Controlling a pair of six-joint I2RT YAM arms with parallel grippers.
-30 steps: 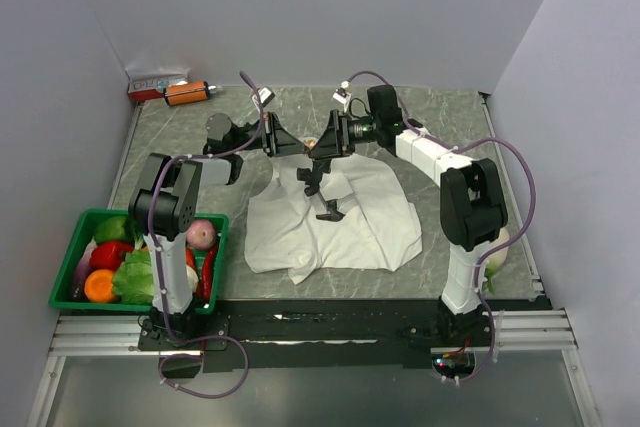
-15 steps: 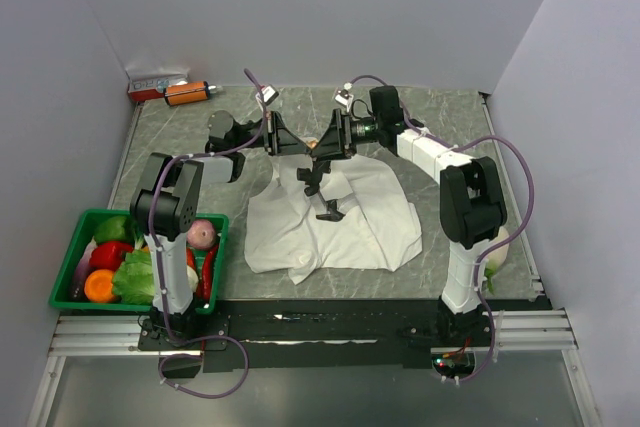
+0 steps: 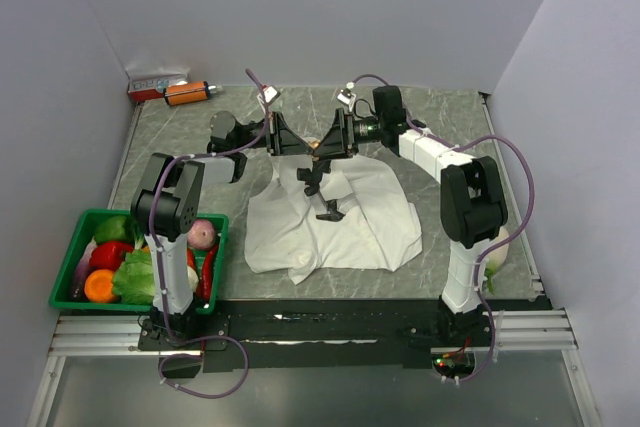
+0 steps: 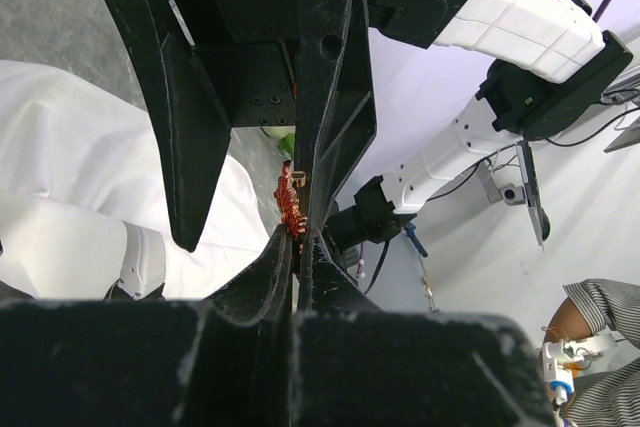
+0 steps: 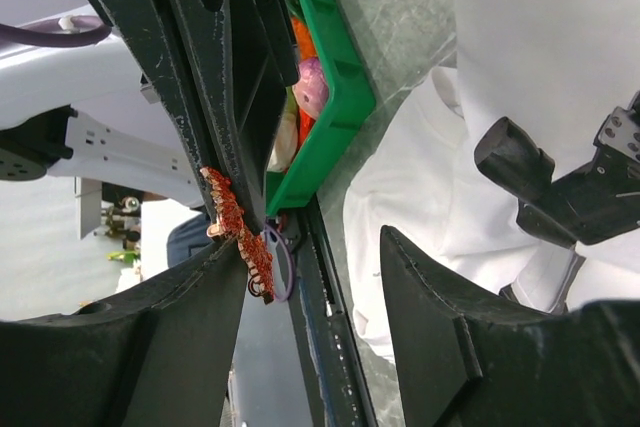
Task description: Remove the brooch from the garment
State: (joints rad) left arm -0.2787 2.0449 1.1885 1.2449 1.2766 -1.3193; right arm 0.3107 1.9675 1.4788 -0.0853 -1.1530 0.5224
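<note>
left wrist | left tool [image 4: 298, 240] clenched on brooch [image 4: 290, 203] | right tool [image 5: 312, 242] released beside it

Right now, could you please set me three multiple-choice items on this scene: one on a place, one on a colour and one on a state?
1. Where is the brooch?
A) by the right arm's base
B) at the tips of the left end effector
C) in the far left corner

2. What colour is the basket?
A) green
B) blue
C) white

3. How is the right end effector?
A) shut on the brooch
B) open
C) out of view

Answers: 1 B, the left wrist view shows it pinched between closed fingers; 2 A, its walls are green; 3 B, a wide gap separates its fingers.
</note>
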